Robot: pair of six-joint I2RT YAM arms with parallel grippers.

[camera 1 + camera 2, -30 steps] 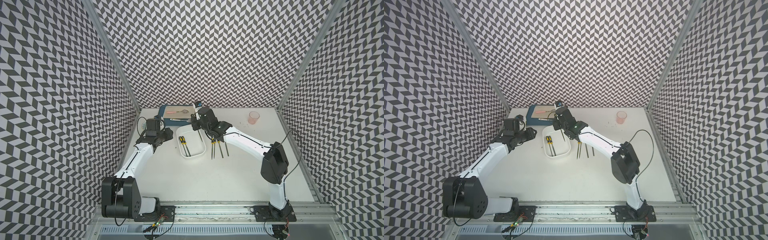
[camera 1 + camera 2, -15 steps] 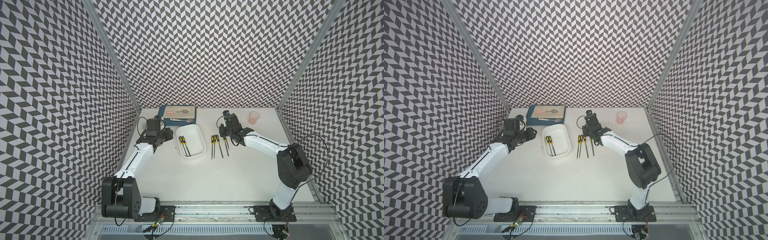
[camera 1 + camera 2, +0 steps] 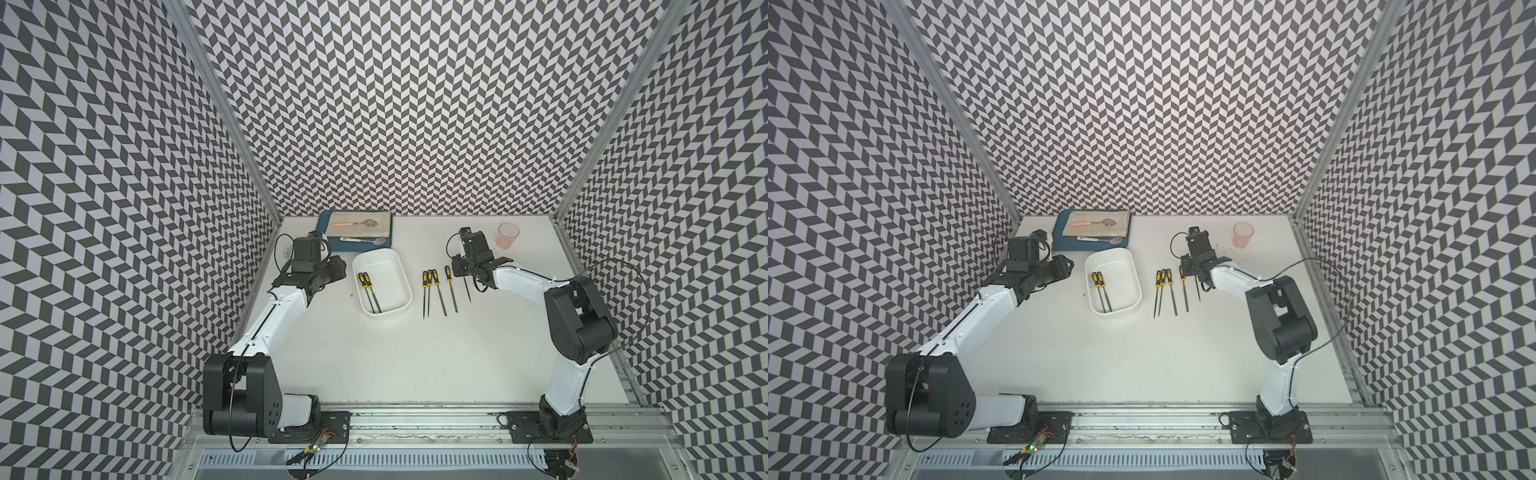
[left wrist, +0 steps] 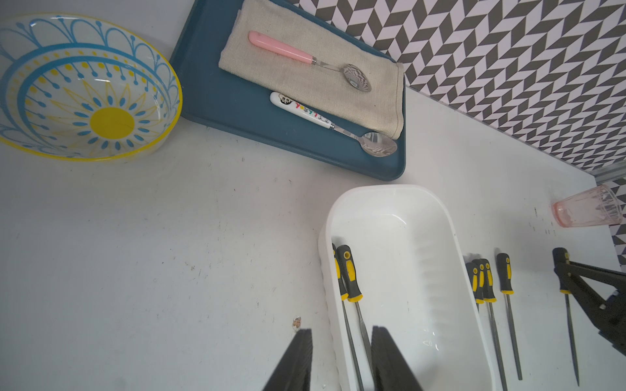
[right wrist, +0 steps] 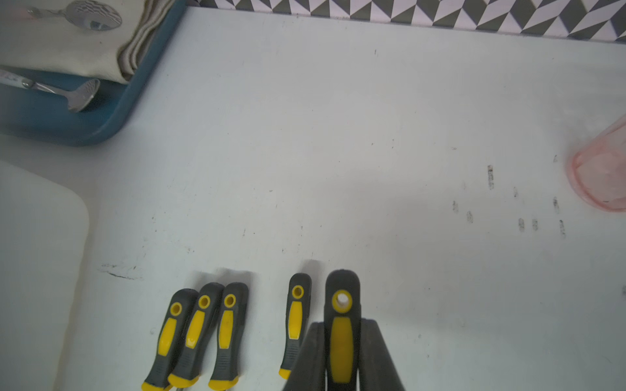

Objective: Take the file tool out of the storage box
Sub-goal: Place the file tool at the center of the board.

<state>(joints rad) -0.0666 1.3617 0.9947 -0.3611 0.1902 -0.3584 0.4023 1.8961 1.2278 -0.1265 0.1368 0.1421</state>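
Left gripper (image 4: 342,330) (jaws narrowly parted, holding nothing) hovers near the left side of the storage box (image 3: 392,286). Two yellow-and-black files (image 3: 370,291) lie inside the box along its left wall. Four loose files (image 5: 227,331) lie on the table (image 3: 415,365) right of it. Right gripper (image 5: 342,324) is clamped on a fifth file (image 5: 341,287) by its handle, just beside that row — outside the box.

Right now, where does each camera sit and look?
Top views: high above the arm bases, looking down on table, storage box, left arm, right arm.
Left wrist: on that arm, looking past the open left gripper at the box.
Right wrist: on that arm, looking over the right gripper, shut on a file.
Both wrist views share the blue tray.
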